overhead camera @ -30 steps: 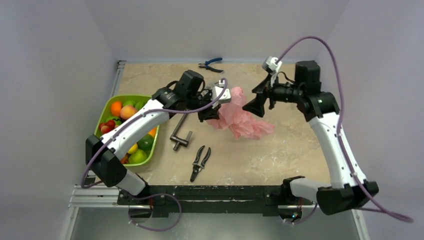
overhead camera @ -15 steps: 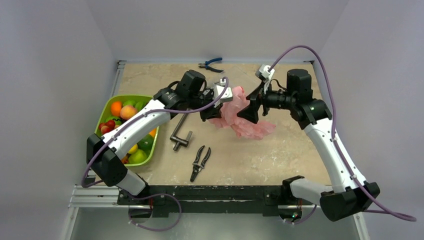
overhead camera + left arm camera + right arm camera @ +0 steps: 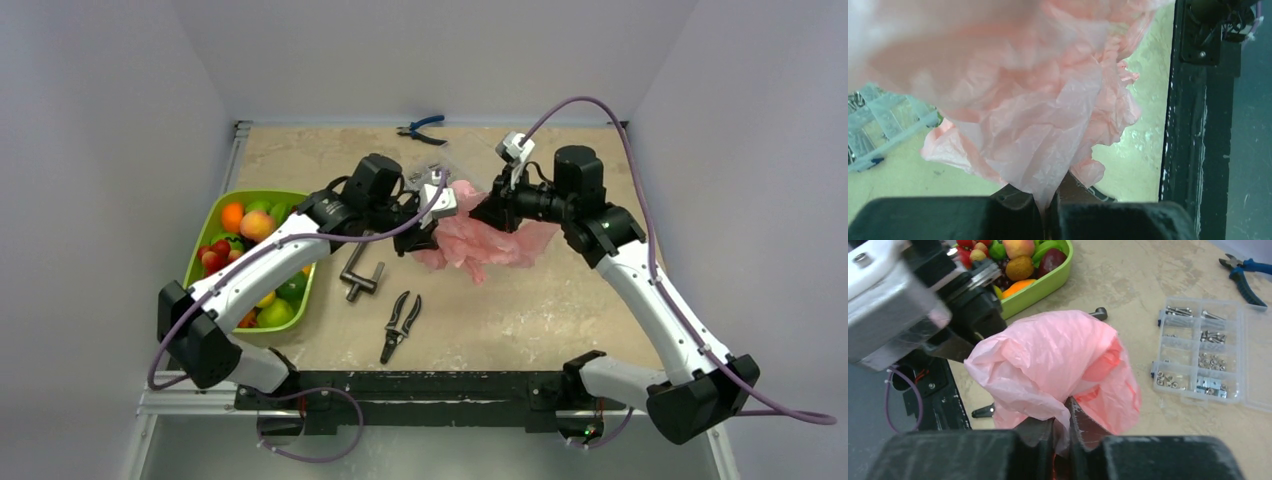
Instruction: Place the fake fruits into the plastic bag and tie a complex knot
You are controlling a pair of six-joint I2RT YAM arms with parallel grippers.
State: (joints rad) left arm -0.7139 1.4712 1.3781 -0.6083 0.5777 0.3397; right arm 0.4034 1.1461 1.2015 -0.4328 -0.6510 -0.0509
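- My left fingers (image 3: 1046, 210) are pressed together on a fold of the plastic bag (image 3: 1048, 125). The pink film rises straight out from between them in the left wrist view.
- My right fingers (image 3: 1062, 427) are also clamped tight on a fold of the same bag, at its other side. The film bulges up and away from them in a crumpled, puffed mass.
- From above, the bag hangs bunched between the 2 sets of fingers near the middle of the worktop (image 3: 560, 300). Its lower folds look to be on or just above the surface; I cannot tell which.
- The fake fruits (image 3: 250, 225) lie heaped in the lime-green tray (image 3: 262, 193) at the left edge of the worktop, well apart from the bag. I see red, orange, yellow and green pieces there.
- A clear compartment box of screws (image 3: 1203, 355) sits just beyond the bag.
- Blue-handled pliers (image 3: 422, 128) lie at the far edge.
- A dark metal clamp (image 3: 358, 270) and black pliers (image 3: 400, 325) lie on the worktop between the tray and the bag, toward the near side.
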